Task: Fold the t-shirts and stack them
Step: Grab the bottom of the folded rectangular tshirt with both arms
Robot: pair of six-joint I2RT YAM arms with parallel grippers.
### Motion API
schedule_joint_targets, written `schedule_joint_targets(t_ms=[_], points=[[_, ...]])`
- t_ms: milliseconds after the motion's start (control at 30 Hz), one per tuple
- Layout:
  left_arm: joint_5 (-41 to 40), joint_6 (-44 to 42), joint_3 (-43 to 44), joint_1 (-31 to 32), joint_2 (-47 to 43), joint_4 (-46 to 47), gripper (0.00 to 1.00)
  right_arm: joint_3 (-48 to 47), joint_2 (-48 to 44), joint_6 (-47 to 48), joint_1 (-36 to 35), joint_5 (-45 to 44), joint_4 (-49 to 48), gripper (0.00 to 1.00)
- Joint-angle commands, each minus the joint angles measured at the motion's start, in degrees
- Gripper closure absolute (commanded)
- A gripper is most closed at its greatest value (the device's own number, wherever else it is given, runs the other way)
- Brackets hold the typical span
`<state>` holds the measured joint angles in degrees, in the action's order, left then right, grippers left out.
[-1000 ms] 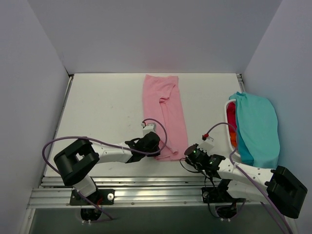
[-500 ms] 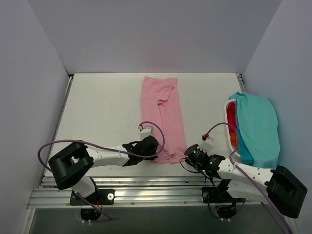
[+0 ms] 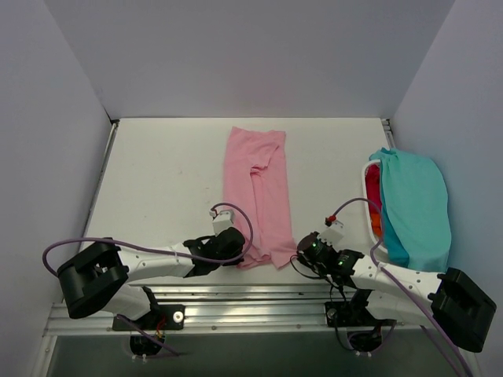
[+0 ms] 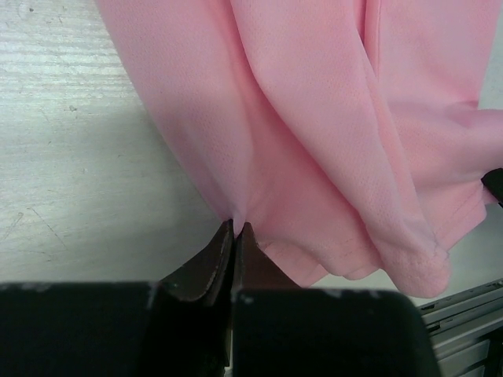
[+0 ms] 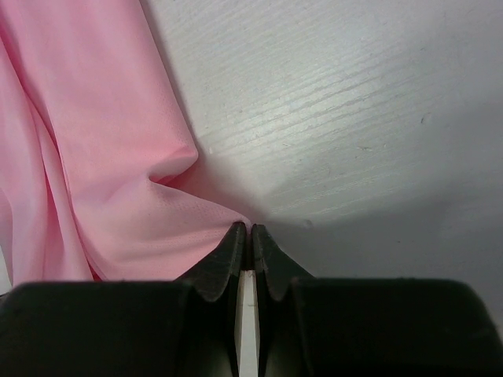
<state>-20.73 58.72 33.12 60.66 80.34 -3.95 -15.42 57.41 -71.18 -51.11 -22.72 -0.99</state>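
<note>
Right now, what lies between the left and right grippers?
The near hem of the pink garment spans from left gripper to right gripper, each pinching a corner; the top view shows it.

Top view: a white table [image 3: 165, 181] enclosed by three plain pale walls, at the back [image 3: 251, 55], left [image 3: 39, 157] and right [image 3: 464, 102]. A basket [image 3: 365, 188] with a white rim stands on the table's right side, near the right wall. Metal rails [image 3: 236, 302] run along the near edge. Wrist views: the tabletop [image 5: 377, 118] shows a fine straight grain and a few small dark specks. Part of a rail [image 4: 464, 314] shows at lower right in the left wrist view.
</note>
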Motion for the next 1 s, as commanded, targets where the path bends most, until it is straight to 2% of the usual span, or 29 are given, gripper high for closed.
schedule_joint_targets(t_ms=[0,33,133,200,267,333,467,500,800,933,967], points=[[-2.5,0.1,-0.2,0.1,-0.5,-2.9,0.98,0.8,-0.4,-0.5,-0.1,-2.9,2.8,1.0],[-2.4,0.0,0.0,0.1,0.0,-2.7,0.97,0.8,-0.5,-0.4,-0.1,-2.9,2.7,1.0],[-2.2,0.1,0.7,0.3,1.3,-2.2,0.87,0.3,-0.5,-0.5,-0.5,-2.4,2.9,1.0],[-2.0,-0.2,1.5,0.6,1.9,-1.9,0.67,-0.3,-0.6,-0.7,-0.7,-2.5,4.0,1.0],[-1.8,-0.4,2.1,0.9,2.5,-2.2,0.55,-0.6,-1.5,-0.6,-1.2,-2.6,4.4,1.0],[-1.9,-0.4,2.8,1.3,2.5,-2.7,0.52,-0.5,-2.7,-1.0,-1.4,-2.6,5.1,0.91],[-1.9,-0.5,3.2,1.9,1.3,-4.0,0.52,-0.2,-4.7,-1.7,-2.1,-2.8,6.2,0.49],[-1.9,-0.4,3.3,2.1,0.7,-4.3,0.52,-0.1,-5.0,-1.8,-2.3,-2.9,6.5,0.46],[-2.4,1.0,1.9,4.4,-5.2,-9.1,0.54,-0.6,-4.4,-1.6,-2.8,-3.6,6.3,0.45],[-2.9,1.0,1.4,5.2,-9.3,-12.0,0.32,-1.0,-3.3,-1.2,-2.8,-4.1,5.7,0.45],[-3.3,1.0,1.2,5.3,-10.0,-12.3,0.21,-1.2,-3.0,-1.2,-2.8,-4.1,5.2,0.45]])
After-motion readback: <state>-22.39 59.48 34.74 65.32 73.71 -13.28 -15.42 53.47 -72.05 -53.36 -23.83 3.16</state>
